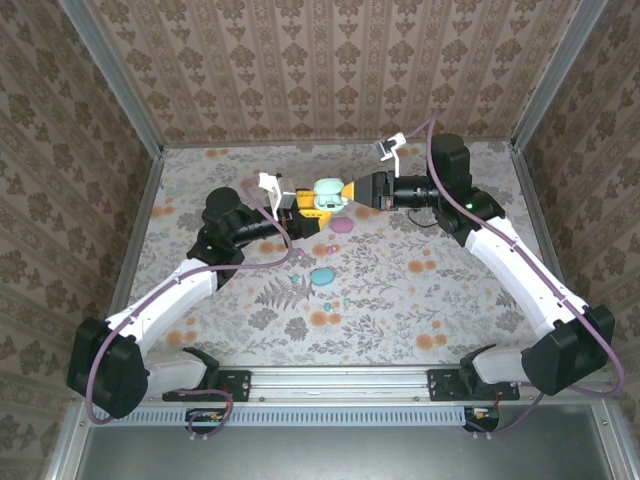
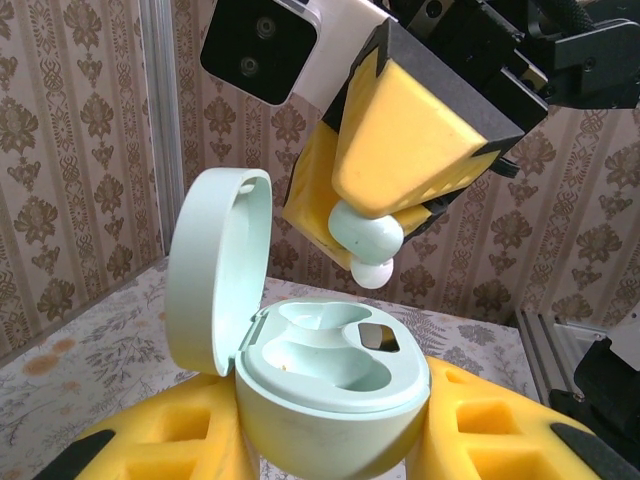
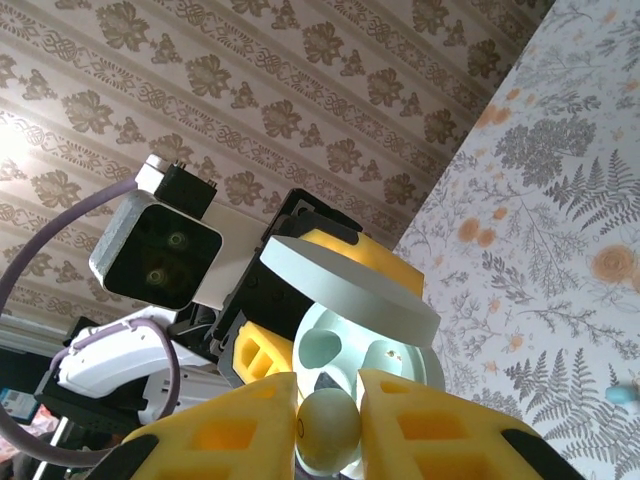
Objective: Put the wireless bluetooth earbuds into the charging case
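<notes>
Right claw (image 2: 375,245): nearly closed, pinching 1 mint earbud (image 2: 367,238) between its yellow fingers (image 2: 400,150); the bud is hanging just above the open case, not yet touching it.
Left claw (image 2: 335,440): closing its 2 yellow fingers (image 2: 480,425) around the base of the mint case (image 2: 335,385), holding it upright in the air above the bench (image 1: 450,270).
Case lid (image 2: 215,265): standing open, hinged back on the left in the left wrist view.
Case contents: both moulded wells are looking empty; 1 dark square spot is showing on the flat face between the wells, opposite the hinge.
Step in hand: lowering the first bud into the case, as I judge it.
Next move: it is calling for the right claw to line the bud's stem up with a well, ease it down until it is seating, and only then open. Which well fits this bud I cannot tell.
Risk: a tilted bud may be catching on the well's rim, or pushing the case askew in the left claw.
Other things on the bench: a pink oval (image 1: 342,226) and a blue oval (image 1: 321,275) are lying below the claws in the top view, with a few small pastel bits near them; too small to name.
</notes>
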